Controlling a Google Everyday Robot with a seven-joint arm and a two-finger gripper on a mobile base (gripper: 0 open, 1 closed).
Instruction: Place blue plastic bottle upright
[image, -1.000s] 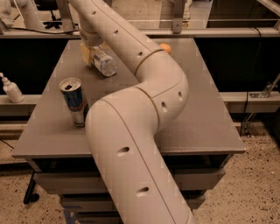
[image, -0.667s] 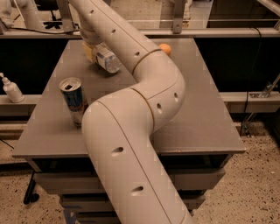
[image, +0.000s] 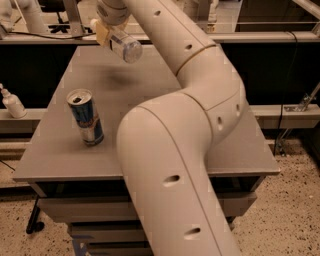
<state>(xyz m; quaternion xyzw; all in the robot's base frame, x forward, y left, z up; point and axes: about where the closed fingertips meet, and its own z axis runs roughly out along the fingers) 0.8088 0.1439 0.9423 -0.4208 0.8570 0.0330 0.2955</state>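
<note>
The blue plastic bottle (image: 124, 45), clear and faintly bluish, is held in the air above the far left part of the grey table (image: 150, 95). It is tilted, with its round base pointing toward the camera. My gripper (image: 109, 31) is shut on the bottle at the top of the view, its yellowish fingers (image: 101, 33) clamped on the bottle's upper part. The bottle's cap is hidden by the gripper. A soft shadow lies on the table under the bottle.
A blue-and-silver drink can (image: 86, 117) stands upright on the table's left side. My large white arm (image: 175, 150) crosses the middle of the view and hides much of the table. A white pump dispenser bottle (image: 12, 102) stands on a ledge at far left.
The bottle was low over the table's far side in the gripper. It has been raised clear of the surface, and it is still tilted.
</note>
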